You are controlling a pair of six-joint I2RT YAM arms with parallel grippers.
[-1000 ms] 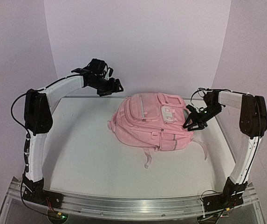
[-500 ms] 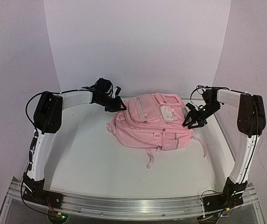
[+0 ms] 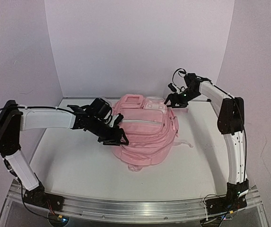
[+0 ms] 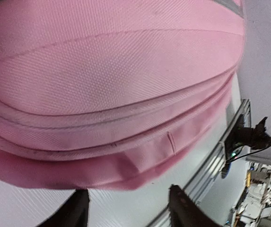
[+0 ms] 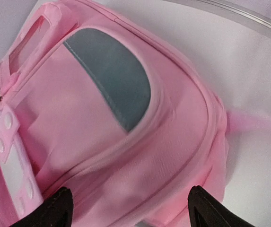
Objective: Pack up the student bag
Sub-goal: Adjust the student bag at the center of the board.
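Observation:
The pink student bag (image 3: 142, 135) lies in the middle of the table, its front pockets towards the back wall. My left gripper (image 3: 118, 137) is low at the bag's left side, open and empty. In the left wrist view the bag (image 4: 107, 85) fills the top, and bare table shows between the fingertips of the gripper (image 4: 128, 210). My right gripper (image 3: 175, 100) hovers at the bag's far right corner, open and empty. In the right wrist view the open gripper (image 5: 133, 210) is spread over the bag (image 5: 126, 142), just past its grey mesh pocket (image 5: 111, 80).
A thin pink strap (image 3: 185, 143) trails from the bag to the right on the table. An aluminium rail (image 3: 126, 205) runs along the near edge and also shows in the left wrist view (image 4: 215, 161). White walls close the back and both sides.
The bag has turned and shifted towards the near middle. My left arm swung down and forward to the bag's left side. My right arm moved back and left to the bag's far corner.

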